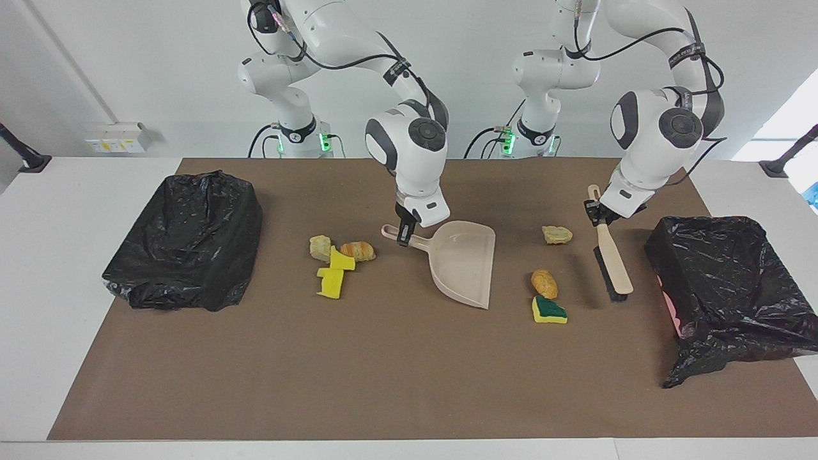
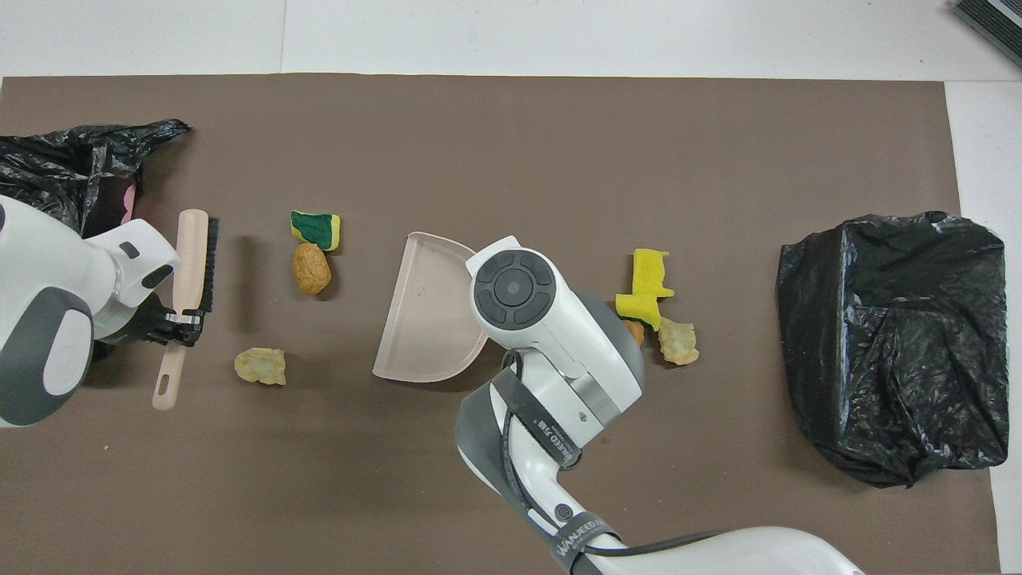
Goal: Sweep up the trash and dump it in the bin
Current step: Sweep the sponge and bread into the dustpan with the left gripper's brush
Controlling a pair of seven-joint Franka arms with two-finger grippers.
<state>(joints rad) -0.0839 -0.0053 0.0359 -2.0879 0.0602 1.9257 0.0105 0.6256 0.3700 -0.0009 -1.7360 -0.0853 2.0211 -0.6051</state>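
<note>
Right hand (image 1: 404,237) grips dustpan (image 1: 465,264); left hand (image 1: 597,216) apparently grips brush (image 1: 612,262).

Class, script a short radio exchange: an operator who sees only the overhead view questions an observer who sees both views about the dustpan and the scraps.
Operator: The right arm hides the handle of the dustpan. Is it held?
Observer: Yes, the right pincer is shut on that handle.
Operator: I see only an orange sliver beside the yellow sponge pieces.
Observer: It is a whole bread-like lump, lying beside them and clear of the pan.
</note>
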